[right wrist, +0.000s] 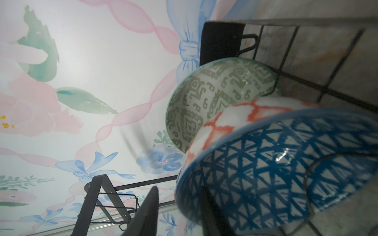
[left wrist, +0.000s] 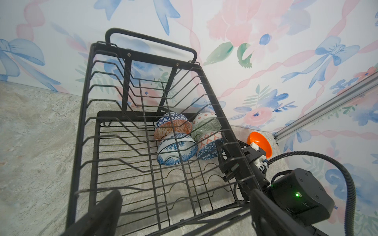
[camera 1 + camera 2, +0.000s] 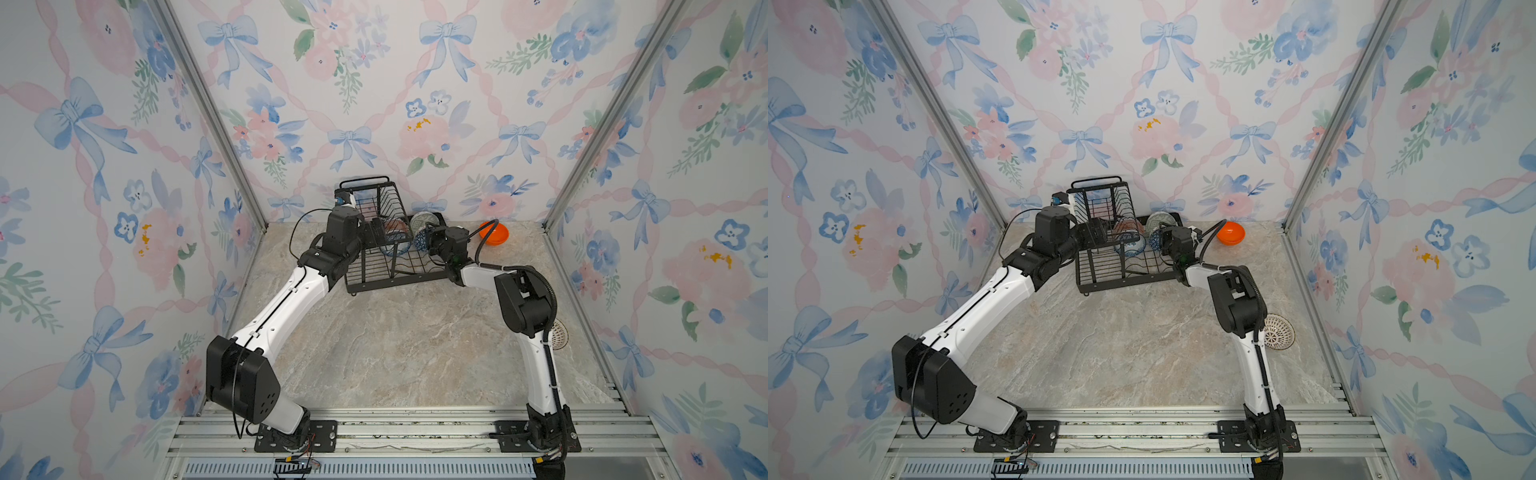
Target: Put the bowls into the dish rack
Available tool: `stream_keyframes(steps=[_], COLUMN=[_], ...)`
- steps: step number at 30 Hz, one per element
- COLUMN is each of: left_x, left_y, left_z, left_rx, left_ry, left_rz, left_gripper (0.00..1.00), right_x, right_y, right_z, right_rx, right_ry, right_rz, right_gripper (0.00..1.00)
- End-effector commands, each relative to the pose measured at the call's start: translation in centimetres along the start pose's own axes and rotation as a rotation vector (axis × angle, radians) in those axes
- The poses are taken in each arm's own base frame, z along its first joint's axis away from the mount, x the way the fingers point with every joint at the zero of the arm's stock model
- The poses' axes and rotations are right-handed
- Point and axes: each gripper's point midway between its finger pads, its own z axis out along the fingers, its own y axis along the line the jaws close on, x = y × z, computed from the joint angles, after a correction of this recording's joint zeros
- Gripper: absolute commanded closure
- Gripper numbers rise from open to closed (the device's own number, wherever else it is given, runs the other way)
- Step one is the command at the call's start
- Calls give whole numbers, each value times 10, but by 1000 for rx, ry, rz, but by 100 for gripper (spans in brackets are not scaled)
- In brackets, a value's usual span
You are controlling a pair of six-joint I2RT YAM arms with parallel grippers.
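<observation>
Black left end effector (image 2: 185,196) hangs released beside the dish rack (image 3: 390,274). I count four bowls (image 2: 178,149) on edge in its base. Right end effector (image 1: 180,204) straddles the rim of the dark-blue bowl (image 1: 266,173), jaws parted. Orange bowl (image 3: 494,233) and lattice bowl (image 3: 1279,331) sit on the desk (image 3: 395,353).

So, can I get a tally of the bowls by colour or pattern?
Orange-and-blue patterned bowl: 1
Grey-green patterned bowl: 1
Blue floral bowl: 1
Dark-blue geometric bowl: 1
Plain orange bowl: 1
White lattice bowl: 1
Total: 6
</observation>
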Motion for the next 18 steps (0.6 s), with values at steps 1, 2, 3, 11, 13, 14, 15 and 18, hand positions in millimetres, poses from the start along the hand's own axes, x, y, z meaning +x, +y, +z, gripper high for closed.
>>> stream_keyframes(steps=[1,2,3,11,13,14,15,18], left_x=[-10,-13,-15,-31,-36,-38,-41,-46], left_y=[-16,-17,-17,-27,-31,-33,-35,-44], left_z=[-9,-10,-11,-16,-19,-20,-22,-28], left_rx=[44,45,47,69,77,82,87,102], left_ry=[-14,-20,-23,-58,-68,-72,-79,-95], left_rz=[18,18,21,22,24,28,33,49], left_gripper=[2,2,2,2,2,2,2,2], right_x=[1,0,0,-8,-9,-10,-12,-15], right_y=[55,58,61,83,90,92,95,97], right_z=[-10,-11,-12,-34,-42,-46,-50,-65], right_rx=[-82,-85,-88,-80,-75,-64,-52,28], right_ry=[5,5,6,13,22,25,29,58], right_rz=[-15,-17,-20,-51,-60,-69,-81,-129], right_gripper=[58,56,55,5,4,3,3,3])
